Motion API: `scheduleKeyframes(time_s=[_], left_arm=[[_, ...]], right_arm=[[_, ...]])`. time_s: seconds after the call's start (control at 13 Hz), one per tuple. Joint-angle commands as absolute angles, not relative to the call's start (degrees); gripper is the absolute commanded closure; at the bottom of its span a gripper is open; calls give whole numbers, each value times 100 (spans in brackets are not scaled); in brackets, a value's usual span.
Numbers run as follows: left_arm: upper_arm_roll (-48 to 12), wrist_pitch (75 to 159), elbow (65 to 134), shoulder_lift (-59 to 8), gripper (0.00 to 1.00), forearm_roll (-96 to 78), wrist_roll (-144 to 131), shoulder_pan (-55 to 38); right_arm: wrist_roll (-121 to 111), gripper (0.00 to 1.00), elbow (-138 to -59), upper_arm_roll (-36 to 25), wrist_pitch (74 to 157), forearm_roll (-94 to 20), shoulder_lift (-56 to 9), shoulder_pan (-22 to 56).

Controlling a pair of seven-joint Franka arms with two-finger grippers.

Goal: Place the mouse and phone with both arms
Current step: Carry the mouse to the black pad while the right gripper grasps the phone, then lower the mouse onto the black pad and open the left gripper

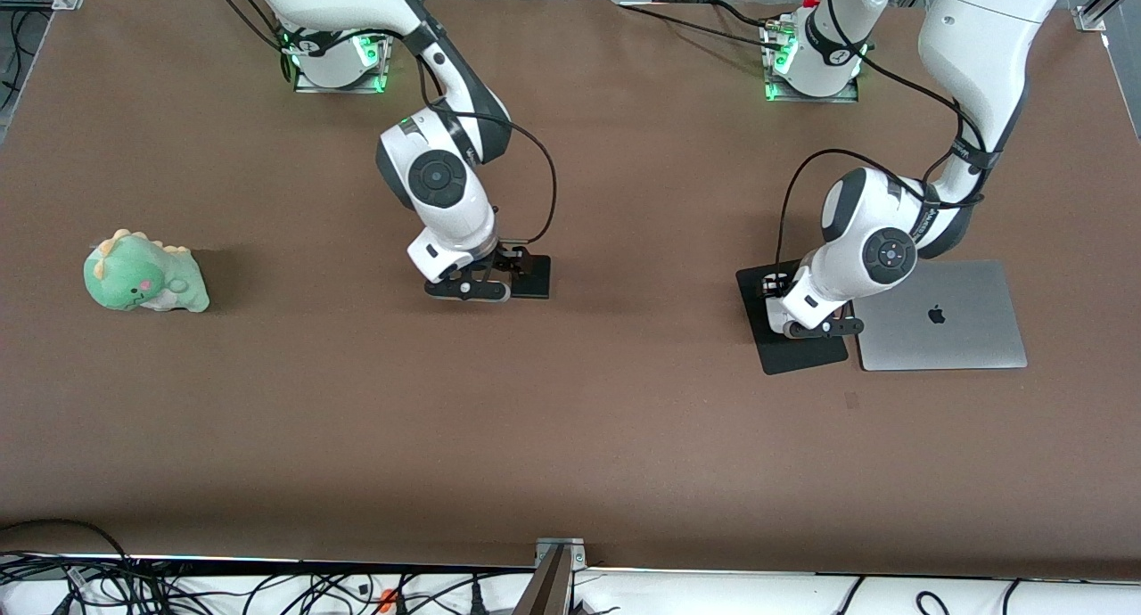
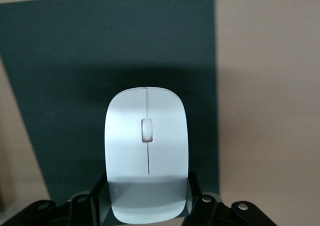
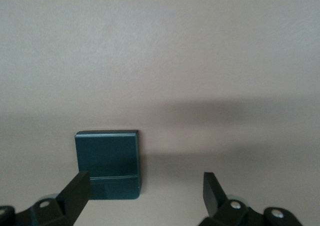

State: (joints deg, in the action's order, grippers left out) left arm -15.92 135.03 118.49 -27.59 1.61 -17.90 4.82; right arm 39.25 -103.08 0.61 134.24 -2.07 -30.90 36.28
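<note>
**Table stock: two arms, mouse, phone and bystanders**

1. Table (image 1: pixel 570 437): brown top, carrying everything below.

2. Left arm (image 1: pixel 972 53): white, comes from its base at the far edge and bends down over the pad.

3. Right arm (image 1: pixel 446 187): white, comes from its own base at the far edge and bends down near mid-table.

4. Laptop (image 1: pixel 945 316): silver, lid closed, flat at the left arm's end of the table, just beside the pad.

5. Pad (image 1: pixel 793 352): thin black sheet lying flat, turned a little askew to the laptop's edge.

6. Dinosaur toy (image 1: pixel 145 274): green plush at the right arm's end, well apart from all else.

7. Left gripper (image 1: pixel 824 327): low over the pad, claw clamped on the mouse. The wrist view shows one finger (image 2: pixel 97 198) pressed to each flank of the mouse's end nearest the camera.

8. Right gripper (image 1: pixel 471 287): well above bare table just beside the phone, claw wide and holding nothing. In the wrist view one fingertip (image 3: pixel 75 188) overlaps the phone's edge; the other is over bare table.

9. Mouse (image 2: pixel 147 151): white oval, grey line and wheel down its middle, over the pad in the left gripper's grip. Whether it touches the pad cannot be told.

10. Phone (image 1: pixel 533 276): small black slab, flat on the table near its middle, partly covered by the right gripper in the front view.
</note>
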Motion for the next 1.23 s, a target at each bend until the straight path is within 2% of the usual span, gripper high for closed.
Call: scheduleKeyframes(time_s=[0.0,0.23,0.31,0.38,0.62,0.77,1.15], left_arm=[[-1644,13797,11918,-2873,67,447,-1740,755],[-1644,13992,11900,-3050,53,483,-1731,923],[-1652,13992,11900,-3059,36,483,-1731,940],[-1661,13992,11883,-3041,0,483,-1697,1045],[-1722,13686,11655,-2831,0,431,-1214,1466],[-1784,13178,11497,-2498,0,396,-1204,1512],[-1916,10701,9891,-2101,0,387,-1178,1486]], right_arm=[[4131,0,-9968,18,13447,-105,-3471,3788],[4235,0,-9748,9,13456,-105,-3770,3884],[4358,0,-9660,9,13456,-97,-3858,3893],[4385,0,-9537,9,13456,-27,-3963,3946],[4473,0,-9378,9,13456,9,-4148,3981],[4482,0,-9308,0,13517,61,-4219,4034],[4666,0,-9316,-9,13667,245,-4333,4148]])
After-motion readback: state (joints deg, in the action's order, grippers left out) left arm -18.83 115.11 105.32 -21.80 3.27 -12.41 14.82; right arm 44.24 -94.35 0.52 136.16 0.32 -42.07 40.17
